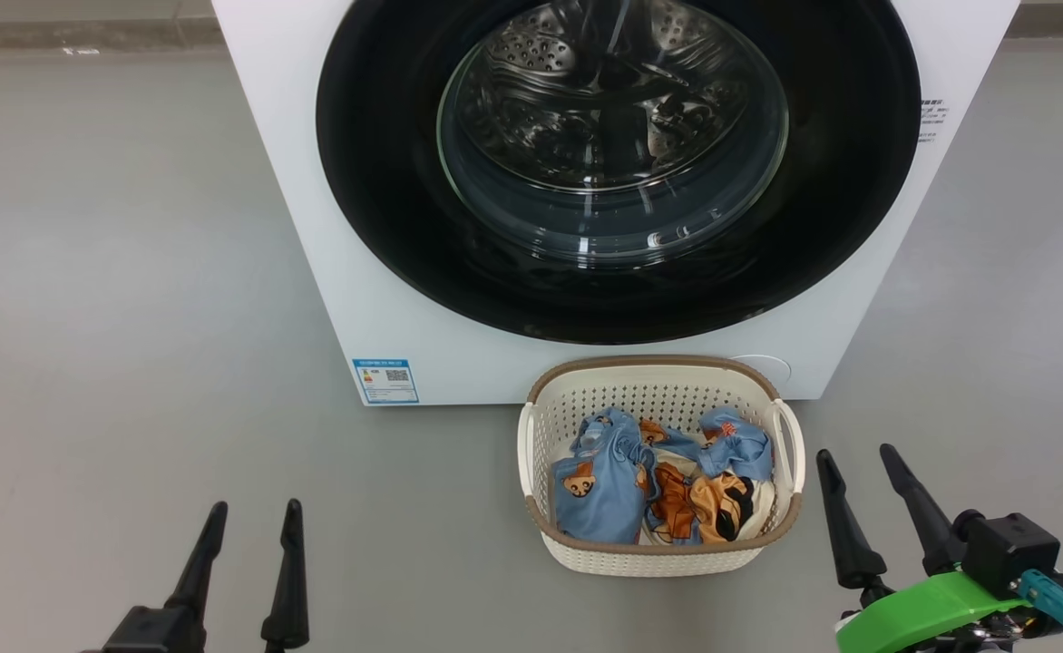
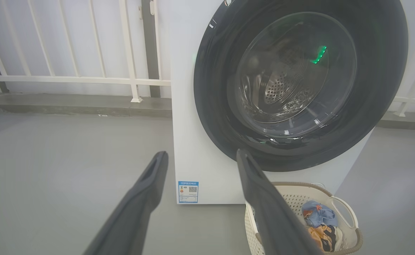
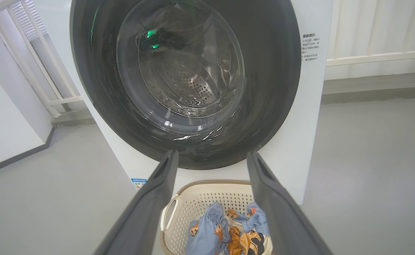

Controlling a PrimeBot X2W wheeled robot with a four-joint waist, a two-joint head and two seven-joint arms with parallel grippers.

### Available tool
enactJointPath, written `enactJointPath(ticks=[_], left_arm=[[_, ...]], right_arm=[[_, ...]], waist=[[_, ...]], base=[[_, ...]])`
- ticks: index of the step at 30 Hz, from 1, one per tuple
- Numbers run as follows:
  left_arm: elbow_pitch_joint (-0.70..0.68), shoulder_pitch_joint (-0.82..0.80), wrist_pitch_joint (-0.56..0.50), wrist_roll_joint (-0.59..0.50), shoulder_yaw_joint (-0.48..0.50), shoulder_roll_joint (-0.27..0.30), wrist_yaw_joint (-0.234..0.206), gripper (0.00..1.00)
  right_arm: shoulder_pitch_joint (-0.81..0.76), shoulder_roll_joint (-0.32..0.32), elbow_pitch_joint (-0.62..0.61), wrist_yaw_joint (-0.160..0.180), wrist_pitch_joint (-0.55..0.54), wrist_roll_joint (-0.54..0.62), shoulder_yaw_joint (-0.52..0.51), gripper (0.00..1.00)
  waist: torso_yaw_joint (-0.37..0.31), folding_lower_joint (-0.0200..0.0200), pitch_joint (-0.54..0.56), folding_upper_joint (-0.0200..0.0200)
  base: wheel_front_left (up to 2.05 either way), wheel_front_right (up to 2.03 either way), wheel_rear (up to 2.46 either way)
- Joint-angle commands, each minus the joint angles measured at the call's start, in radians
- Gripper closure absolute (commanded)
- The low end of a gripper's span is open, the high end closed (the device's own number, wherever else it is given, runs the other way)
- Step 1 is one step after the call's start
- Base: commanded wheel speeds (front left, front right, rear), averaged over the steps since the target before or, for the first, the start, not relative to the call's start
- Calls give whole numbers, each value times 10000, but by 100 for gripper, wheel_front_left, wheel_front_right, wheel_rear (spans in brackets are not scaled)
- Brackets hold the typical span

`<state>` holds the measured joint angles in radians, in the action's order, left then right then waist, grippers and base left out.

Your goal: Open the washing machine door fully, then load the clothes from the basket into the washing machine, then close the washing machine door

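The left gripper [image 1: 256, 506] hangs well left of the basket [image 1: 658, 555], jaws spread and empty; the right gripper [image 1: 855, 451] sits just right of it, likewise spread and empty.

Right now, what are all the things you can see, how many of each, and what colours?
washing machine: one, white, straight ahead on the floor
washing machine door: one, shiny black with clear glass middle, shut
drum: one, silver with holes, behind the glass
sticker: one, blue, machine's lower left corner
printed text: one small patch, dark, machine's right edge
basket: one, cream with brown rim, in front of the machine
clothes: a pile, light blue with orange bears, plus orange, black and cream, in the basket
floor: grey, all around
railing: one, white, behind the machine
left pincer: one, dark, open, empty, lower left
right pincer: one, dark, open, empty, beside the basket
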<state>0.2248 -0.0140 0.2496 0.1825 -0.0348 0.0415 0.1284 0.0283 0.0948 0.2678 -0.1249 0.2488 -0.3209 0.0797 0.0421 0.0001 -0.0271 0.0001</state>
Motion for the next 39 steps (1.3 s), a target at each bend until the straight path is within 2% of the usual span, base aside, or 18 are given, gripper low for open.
enactJointPath(ticks=[1, 14, 24, 39], left_arm=[[-170, -59, 122, -78, 339, 105, 23, 0], [146, -213, 122, 595, 587, 92, 23, 0], [-43, -266, 122, 408, 815, 89, -7, 0], [-8, -338, 122, 371, 828, 88, -44, 0]], right_arm=[[92, 49, -290, -58, 130, 129, 104, 0], [-54, -138, -369, -58, 130, 184, -423, 0], [-60, -181, -410, -58, 130, 234, -472, 0], [47, -203, -386, -58, 130, 220, -472, 0]], waist=[[-10, -1, -28, -1], [-72, -1, -103, -1], [-74, -1, -139, -1], [-85, -1, -216, -1]], base=[[0, 0, 0], [0, 0, 0], [11, 11, -22], [91, 91, -182]])
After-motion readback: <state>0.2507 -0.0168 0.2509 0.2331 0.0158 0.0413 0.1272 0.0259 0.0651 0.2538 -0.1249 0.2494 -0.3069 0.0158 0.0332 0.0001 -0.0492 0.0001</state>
